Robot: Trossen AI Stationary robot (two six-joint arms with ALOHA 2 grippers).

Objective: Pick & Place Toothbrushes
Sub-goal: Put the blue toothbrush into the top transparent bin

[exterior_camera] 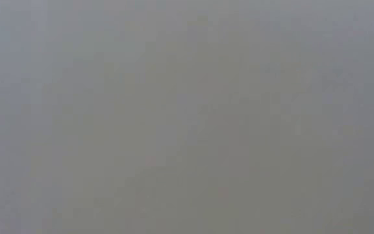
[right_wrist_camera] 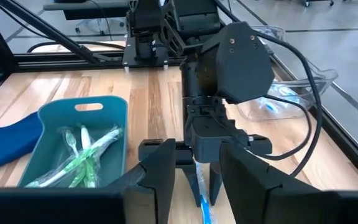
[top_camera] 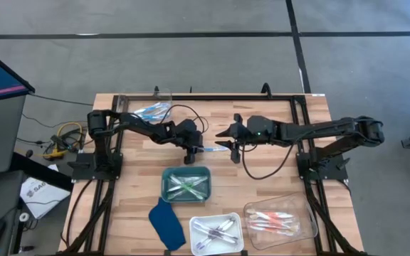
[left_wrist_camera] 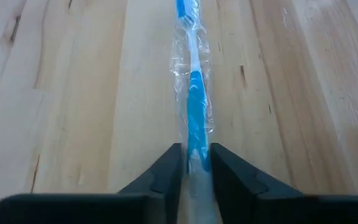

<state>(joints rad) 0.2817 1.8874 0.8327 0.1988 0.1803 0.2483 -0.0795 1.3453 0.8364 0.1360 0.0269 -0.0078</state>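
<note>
On the desk (top_camera: 127,142), the 2 arms meet near the middle, the left gripper (top_camera: 191,154) and right gripper (top_camera: 233,146) facing each other with 1 toothbrush (top_camera: 215,149) between them. Nearer the front edge sit 3 trays: 1 (top_camera: 186,183) below the left gripper, 1 (top_camera: 216,234) in front of it, 1 (top_camera: 280,220) to the right. A flat cloth piece (top_camera: 166,223) lies left of the front tray. A container (top_camera: 152,110) sits at the back left.
</note>
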